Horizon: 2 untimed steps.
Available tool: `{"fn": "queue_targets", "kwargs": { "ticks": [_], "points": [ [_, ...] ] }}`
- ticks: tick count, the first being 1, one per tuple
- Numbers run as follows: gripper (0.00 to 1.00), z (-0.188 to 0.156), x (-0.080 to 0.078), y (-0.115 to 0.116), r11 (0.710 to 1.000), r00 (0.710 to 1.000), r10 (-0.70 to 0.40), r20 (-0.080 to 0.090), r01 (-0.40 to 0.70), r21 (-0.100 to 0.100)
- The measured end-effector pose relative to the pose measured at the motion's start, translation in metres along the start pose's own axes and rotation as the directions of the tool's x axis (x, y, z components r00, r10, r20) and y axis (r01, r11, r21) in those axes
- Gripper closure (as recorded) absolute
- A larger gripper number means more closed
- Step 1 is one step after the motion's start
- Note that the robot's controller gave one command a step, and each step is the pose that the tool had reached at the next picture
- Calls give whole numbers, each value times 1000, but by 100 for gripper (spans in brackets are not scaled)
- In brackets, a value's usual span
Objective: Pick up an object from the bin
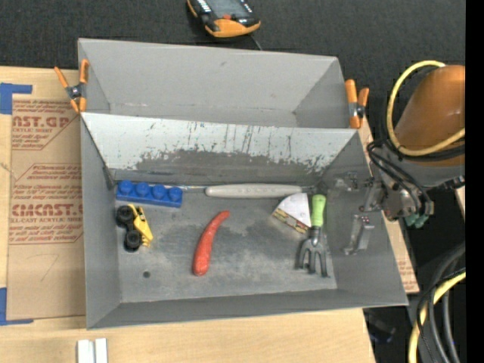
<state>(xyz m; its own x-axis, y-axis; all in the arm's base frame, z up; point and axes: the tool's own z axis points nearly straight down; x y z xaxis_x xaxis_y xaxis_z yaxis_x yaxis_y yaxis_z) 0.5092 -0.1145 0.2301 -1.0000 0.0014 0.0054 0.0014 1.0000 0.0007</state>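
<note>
My gripper (361, 224) hangs over the bin's right sloping wall, above the floor and to the right of the loose things. Closest to it lies a small garden fork (314, 237) with a green handle and grey metal prongs that point toward the front. Touching the fork's handle on the left is a white wedge-shaped piece (292, 209) with a tan edge. A long pale stick-like tool (251, 191) lies along the foot of the back wall. The gripper touches none of them.
A red chili pepper (207, 242) lies slanted mid-floor. A blue studded brick (149, 193) and a yellow toy car with black wheels (134, 226) sit at the left. The arm with its orange cover and cables stands outside the right rim.
</note>
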Motion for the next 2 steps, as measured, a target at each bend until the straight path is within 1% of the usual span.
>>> {"fn": "queue_targets", "kwargs": {
  "ticks": [1,2],
  "points": [
    [0,-3,-2,1,1000,1000,-2,7,2,1],
    [0,106,-3,-25,982,982,-191,9,191,4]
  ]
}}
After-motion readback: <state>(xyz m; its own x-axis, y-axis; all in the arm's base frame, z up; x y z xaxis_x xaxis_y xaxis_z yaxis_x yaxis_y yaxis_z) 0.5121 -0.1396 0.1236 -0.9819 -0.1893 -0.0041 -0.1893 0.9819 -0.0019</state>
